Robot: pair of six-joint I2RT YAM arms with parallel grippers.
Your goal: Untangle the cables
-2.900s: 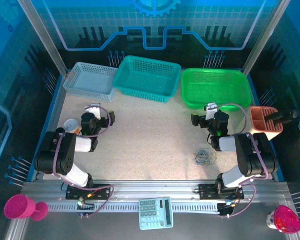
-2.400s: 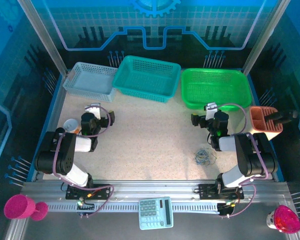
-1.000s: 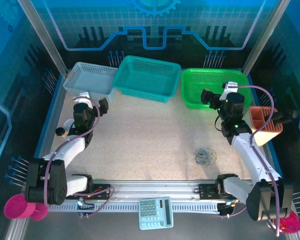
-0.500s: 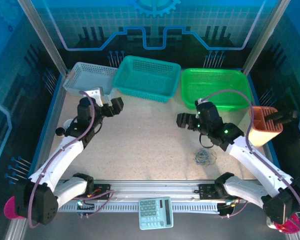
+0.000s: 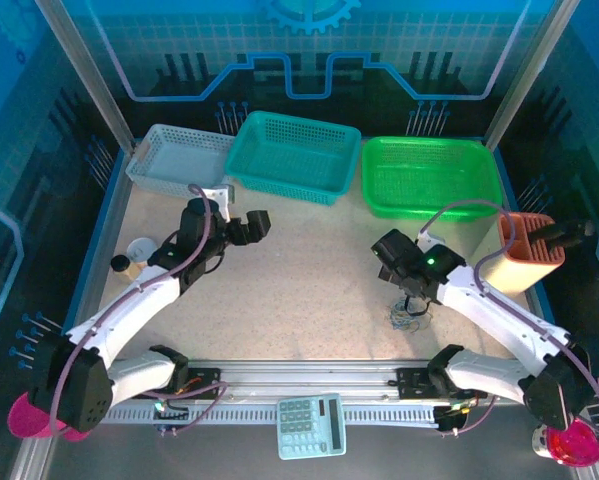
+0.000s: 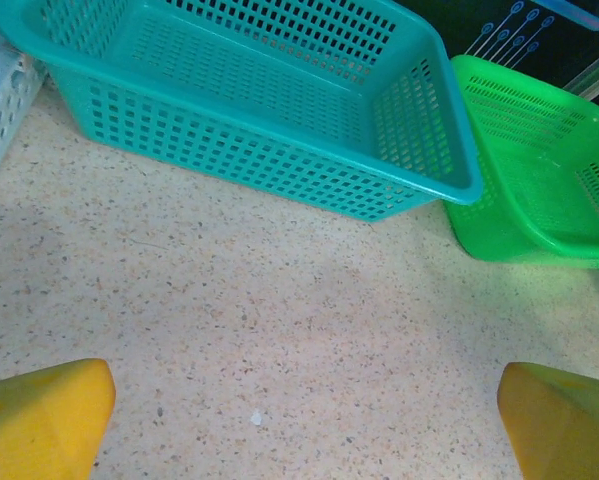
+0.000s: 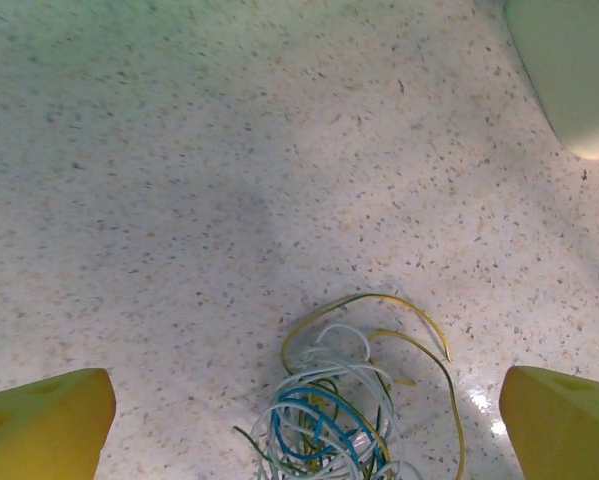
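The cables (image 5: pixel 410 313) are a small tangle of thin yellow, blue, white and green strands lying on the speckled table at the near right. My right gripper (image 5: pixel 399 285) hangs just behind and above them, open. In the right wrist view the cables (image 7: pixel 351 412) sit low in the middle, between the two wide-apart yellow fingertips (image 7: pixel 47 420), untouched. My left gripper (image 5: pixel 257 225) is open over the left-middle table, far from the cables. In its wrist view the left gripper (image 6: pixel 299 420) has only bare table between its yellow fingertips (image 6: pixel 41 418).
Three baskets line the back: grey-blue (image 5: pixel 182 162), teal (image 5: pixel 294 155) and green (image 5: pixel 431 175). An orange holder (image 5: pixel 529 250) stands at the right edge, close to the right arm. A small cup (image 5: pixel 139 250) sits at the left. A calculator (image 5: pixel 311 425) lies on the front rail.
Both arms have reached inward from the table's sides. The right gripper moved up and forward to just above the cables; the left gripper moved right. The cables have not moved.
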